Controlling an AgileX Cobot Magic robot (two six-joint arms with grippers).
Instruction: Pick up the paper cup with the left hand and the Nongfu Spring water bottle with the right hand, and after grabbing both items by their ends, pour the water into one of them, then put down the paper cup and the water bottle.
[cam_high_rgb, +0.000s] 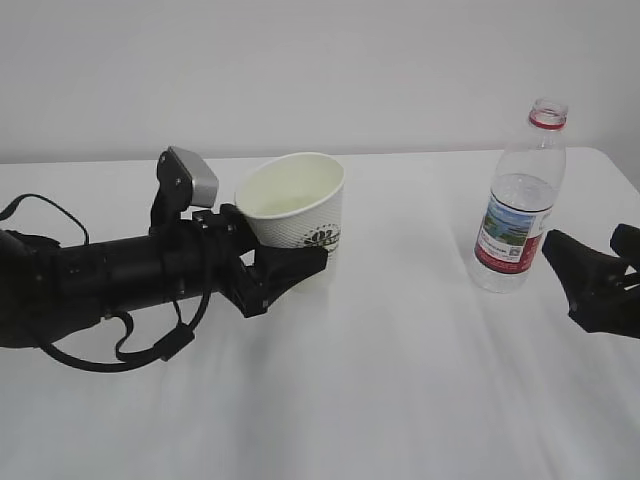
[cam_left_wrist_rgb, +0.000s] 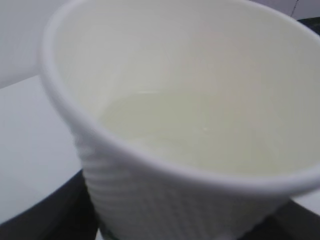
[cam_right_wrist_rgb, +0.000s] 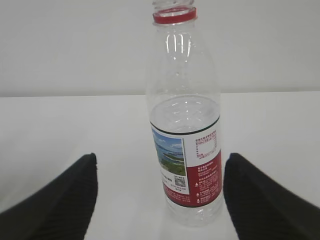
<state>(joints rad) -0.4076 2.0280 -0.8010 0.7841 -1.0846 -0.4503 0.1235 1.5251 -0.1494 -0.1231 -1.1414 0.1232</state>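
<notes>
Paper cup (cam_high_rgb: 300, 215): white outside with fine dotted/ribbed embossing, cream inside, green-and-dark printed logo low on the wall. Water bottle (cam_high_rgb: 519, 200): clear ribbed plastic, red neck ring, label with blue-green landscape picture, white text panel, dark red band at the bottom. Water (cam_right_wrist_rgb: 185, 112) inside: colourless. Left gripper (cam_high_rgb: 285, 270): black, black arm and cables, silver-grey block on top. Right gripper (cam_high_rgb: 590, 285): black, ridged finger pads. Table (cam_high_rgb: 380, 380): plain white. Wall: pale grey-white.
</notes>
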